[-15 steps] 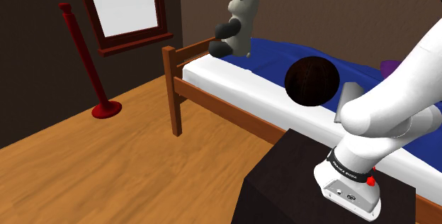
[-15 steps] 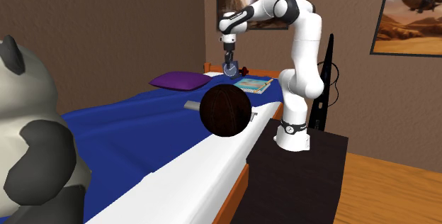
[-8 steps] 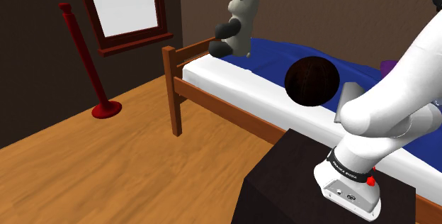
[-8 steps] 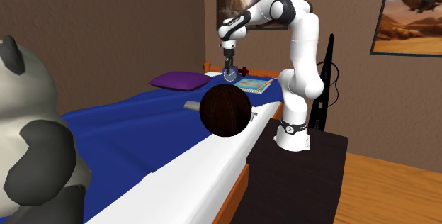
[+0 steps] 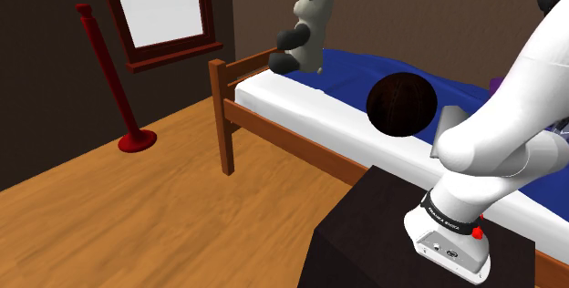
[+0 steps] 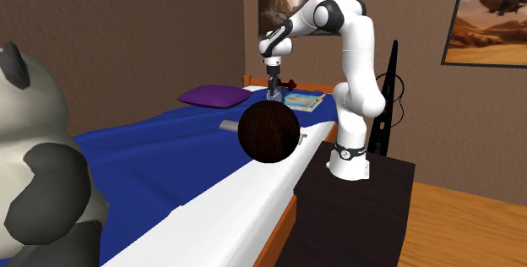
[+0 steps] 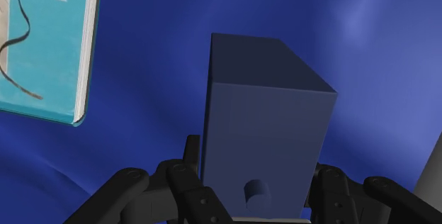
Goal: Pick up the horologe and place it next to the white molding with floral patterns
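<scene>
Clock (image 7: 265,137): lower end cut by picture edge.
Book (image 7: 42,45): cut by picture edge.
Moulding (image 5: 445,122): partly behind arm (image 5: 497,136).

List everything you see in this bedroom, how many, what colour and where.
bed: one, brown wooden frame, on the wooden floor
blanket: one, blue, covering the bed
pillow: one, purple, on the blanket
book: one, teal, on the blanket
clock: one, dark blue, held over the blanket beside the book
ball: one, dark brown, on the bed
molding: one, grey, next to the ball
panda toy: one, black and white, on the bed's corner
post: one, red, on the floor
pictures: two, brownish, on the wall
stand: one, black, beside the bed
arm: one, white, on the stand
hand: one, black, shut on the clock
</scene>
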`<action>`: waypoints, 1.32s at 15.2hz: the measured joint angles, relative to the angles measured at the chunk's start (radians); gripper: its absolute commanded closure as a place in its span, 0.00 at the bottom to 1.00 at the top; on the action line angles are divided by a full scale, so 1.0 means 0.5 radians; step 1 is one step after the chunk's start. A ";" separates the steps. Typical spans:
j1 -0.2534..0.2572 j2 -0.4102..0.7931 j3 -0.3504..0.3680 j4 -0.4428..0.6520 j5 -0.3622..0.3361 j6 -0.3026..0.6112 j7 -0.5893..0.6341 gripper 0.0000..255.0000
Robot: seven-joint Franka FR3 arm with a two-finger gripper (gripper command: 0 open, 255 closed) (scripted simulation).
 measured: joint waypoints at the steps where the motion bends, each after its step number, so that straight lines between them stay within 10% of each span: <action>1: -0.020 0.040 0.016 -0.009 0.044 0.022 -0.028 1.00; 15: -0.172 0.258 0.155 -0.114 0.303 0.215 -0.204 1.00; 16: -0.172 0.258 0.155 -0.114 0.303 0.215 -0.204 0.00; 20: -0.172 0.258 0.155 -0.114 0.303 0.215 -0.204 0.00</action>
